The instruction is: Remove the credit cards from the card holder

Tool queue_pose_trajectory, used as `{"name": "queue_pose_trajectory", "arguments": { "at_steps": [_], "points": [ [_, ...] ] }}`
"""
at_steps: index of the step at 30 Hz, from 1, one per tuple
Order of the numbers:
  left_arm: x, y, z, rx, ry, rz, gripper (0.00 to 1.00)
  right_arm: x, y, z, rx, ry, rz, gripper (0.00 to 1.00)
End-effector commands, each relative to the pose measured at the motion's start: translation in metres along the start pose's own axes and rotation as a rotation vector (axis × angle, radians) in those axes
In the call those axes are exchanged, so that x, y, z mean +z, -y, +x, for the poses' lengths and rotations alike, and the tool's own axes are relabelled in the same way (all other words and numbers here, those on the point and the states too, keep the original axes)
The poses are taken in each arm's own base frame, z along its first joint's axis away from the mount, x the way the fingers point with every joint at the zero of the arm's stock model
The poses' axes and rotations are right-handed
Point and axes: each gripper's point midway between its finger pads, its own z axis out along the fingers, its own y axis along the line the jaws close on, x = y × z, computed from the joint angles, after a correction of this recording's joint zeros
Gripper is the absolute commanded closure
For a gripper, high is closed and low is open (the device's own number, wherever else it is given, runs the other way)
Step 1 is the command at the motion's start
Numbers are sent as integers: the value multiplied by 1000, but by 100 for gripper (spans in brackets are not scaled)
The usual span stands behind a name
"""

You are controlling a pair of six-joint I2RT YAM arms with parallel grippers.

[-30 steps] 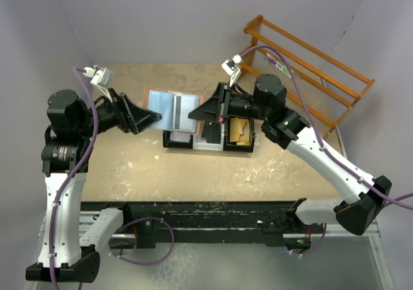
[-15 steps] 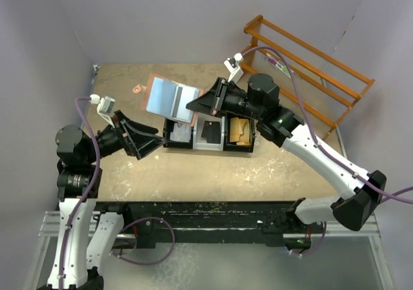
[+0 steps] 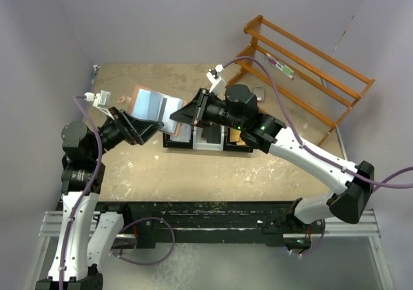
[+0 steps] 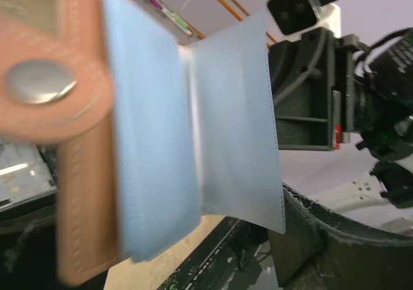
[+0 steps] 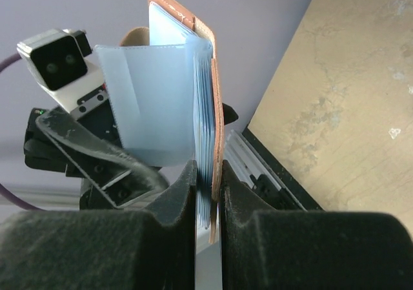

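The card holder is a reddish-brown wallet with light blue sleeves, held in the air left of the black tray. My right gripper is shut on it. In the right wrist view the fingers pinch the leather cover and the stack of blue sleeves edge-on. In the left wrist view the card holder fills the frame, fanned open, its snap tab at the left. My left gripper is open just below it, one finger by the loose sleeve's corner. Pale cards lie in the tray's left compartment.
The black tray sits mid-table, partly under my right arm, with tan paper pieces in its right compartment. An orange wooden rack stands at the back right. Grey walls close in on the left and back.
My right gripper has carried the card holder left, away from the tray. My left arm dropped back from it, then came up under it again.
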Motion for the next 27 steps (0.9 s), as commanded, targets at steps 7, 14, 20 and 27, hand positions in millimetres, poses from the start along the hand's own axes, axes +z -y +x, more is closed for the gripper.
{"name": "queue_pose_trajectory", "arguments": {
  "at_steps": [7,14,20,27],
  "points": [
    [-9,1,-35,39,144,-127,53,-20,-46,-30,-8,134,-134,100],
    [-8,26,-40,17,121,-46,87,-21,-38,-16,-21,97,-165,100],
    [-5,37,-32,44,37,29,100,-25,-15,12,-147,-65,-195,50],
    [-7,62,-9,87,-166,249,100,-52,9,3,-553,-246,-137,9]
  ]
}}
